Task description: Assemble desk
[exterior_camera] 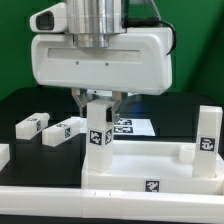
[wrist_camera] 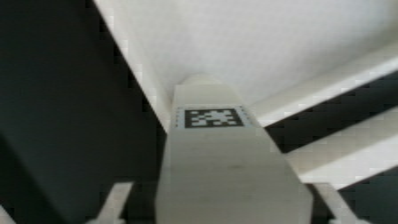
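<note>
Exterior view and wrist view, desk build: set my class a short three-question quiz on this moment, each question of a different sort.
1. True or false: the gripper has its jaws shut on a leg block held upright at the desk top.
2. The other leg, at the desk top's end on the exterior view's right, is: A upright; B lying flat; C in the jaws.
3. In the wrist view, what marks the held leg block's face?
Key: 1 true; 2 A; 3 a black-and-white square tag.

Robot lab: black table, green backdrop, marker board.
</note>
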Controlling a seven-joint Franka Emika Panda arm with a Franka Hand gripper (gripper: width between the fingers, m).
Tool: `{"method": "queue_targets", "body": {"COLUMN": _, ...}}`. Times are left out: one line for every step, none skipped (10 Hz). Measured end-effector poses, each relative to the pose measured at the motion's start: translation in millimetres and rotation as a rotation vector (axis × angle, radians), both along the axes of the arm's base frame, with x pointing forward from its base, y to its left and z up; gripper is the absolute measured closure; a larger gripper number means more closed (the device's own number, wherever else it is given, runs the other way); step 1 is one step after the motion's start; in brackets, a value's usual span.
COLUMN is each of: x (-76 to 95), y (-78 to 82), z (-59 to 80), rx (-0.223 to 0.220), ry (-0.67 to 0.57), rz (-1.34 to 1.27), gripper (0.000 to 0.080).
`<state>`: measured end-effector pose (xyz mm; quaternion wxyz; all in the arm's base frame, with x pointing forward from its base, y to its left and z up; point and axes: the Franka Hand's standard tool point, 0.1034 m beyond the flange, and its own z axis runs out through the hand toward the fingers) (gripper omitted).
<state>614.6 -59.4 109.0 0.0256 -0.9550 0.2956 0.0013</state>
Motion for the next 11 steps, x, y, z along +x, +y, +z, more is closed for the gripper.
{"method": "queue_targets", "body": {"x": -0.1, "y": -0.3, "z": -0.1, "rx": 0.002, "ry": 0.004, "rz": -0.080, "gripper": 0.0509}}
{"method": "queue_targets", "body": {"x": -0.2, "y": -0.4, "z": -0.1, "rx": 0.008, "ry": 0.008, "rz": -0.164, "gripper": 0.0509}}
{"method": "queue_targets", "body": {"x": -0.2, "y": -0.8, "z": 0.0, "rx": 0.015, "ry": 0.013, "rz": -0.268, "gripper": 0.0509}}
{"method": "queue_targets", "body": {"x": -0.3, "y": -0.5, "z": -0.7, "rx": 0.017, "ry": 0.017, "rz": -0.355, "gripper": 0.0509}}
{"method": "queue_targets", "body": {"x": 0.0, "y": 0.3, "z": -0.7, "rx": 0.015, "ry": 0.022, "rz": -0.437, "gripper": 0.0509}}
{"method": "queue_targets", "body": {"x": 0.0, "y": 0.3, "z": -0.9, "rx": 0.016, "ry": 0.026, "rz": -0.523, "gripper": 0.0509}}
{"method": "queue_targets", "body": {"x": 0.1, "y": 0.7, "z": -0.8, "rx": 0.017, "ry": 0.030, "rz": -0.593, "gripper": 0.0509}}
{"method": "queue_targets", "body": {"x": 0.3, "y": 1.2, "z": -0.9, "rx": 0.024, "ry": 0.032, "rz": -0.657, "gripper": 0.0509}}
{"method": "queue_targets", "body": {"x": 0.7, "y": 1.8, "z": -1.1, "rx": 0.032, "ry": 0.035, "rz": -0.753, "gripper": 0.0509}}
{"method": "queue_targets", "body": {"x": 2.2, "y": 1.9, "z": -1.3, "rx": 0.056, "ry": 0.034, "rz": -0.904, "gripper": 0.0509}}
{"method": "queue_targets", "body": {"x": 2.4, "y": 2.4, "z": -1.2, "rx": 0.060, "ry": 0.038, "rz": -0.959, "gripper": 0.0509}}
